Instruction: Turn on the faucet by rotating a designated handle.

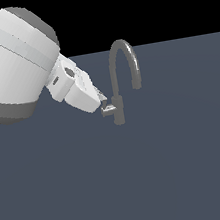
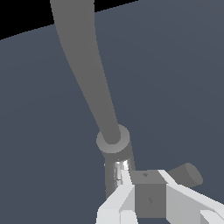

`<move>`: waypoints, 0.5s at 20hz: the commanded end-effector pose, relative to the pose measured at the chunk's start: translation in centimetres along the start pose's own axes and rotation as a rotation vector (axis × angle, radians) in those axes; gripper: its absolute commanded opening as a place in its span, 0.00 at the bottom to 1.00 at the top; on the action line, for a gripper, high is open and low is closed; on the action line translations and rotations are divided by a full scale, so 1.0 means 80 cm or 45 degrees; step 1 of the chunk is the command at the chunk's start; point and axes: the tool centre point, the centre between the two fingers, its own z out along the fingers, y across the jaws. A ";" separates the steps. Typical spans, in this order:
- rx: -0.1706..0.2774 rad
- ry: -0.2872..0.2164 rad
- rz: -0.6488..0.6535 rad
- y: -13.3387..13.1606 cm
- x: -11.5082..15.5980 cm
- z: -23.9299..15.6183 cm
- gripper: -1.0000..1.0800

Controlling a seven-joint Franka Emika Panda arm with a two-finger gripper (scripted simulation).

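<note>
White and grey, the bulky Franka arm is filling the upper part of the exterior view's left, reaching down at a slant toward the middle of the scene. Its white, blocky two-finger gripper is pressing up against the short grey metal handle stub that is sticking out sideways from the tap's body toward the exterior view's left. Whether the fingers are clamping the stub or merely touching it cannot be told from either view. In the wrist view, one white finger is lying alongside the body, with a dark grey pad block just beside it and the rounded end of the handle poking out past the gripper.

Just beyond the fingertips, the grey metallic gooseneck faucet is standing upright on the flat slate-blue surface, near the middle of the exterior view. Its short cylindrical body is carrying a thin tall spout that is arching over and ending in a downturned nozzle on the exterior view's right. A bright glint is showing on the body in the wrist view.
</note>
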 end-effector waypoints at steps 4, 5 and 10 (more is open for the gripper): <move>-0.035 0.011 -0.007 0.041 -0.001 0.014 0.00; -0.035 0.011 -0.007 0.041 -0.001 0.014 0.00; -0.009 0.005 -0.012 0.041 -0.017 0.017 0.00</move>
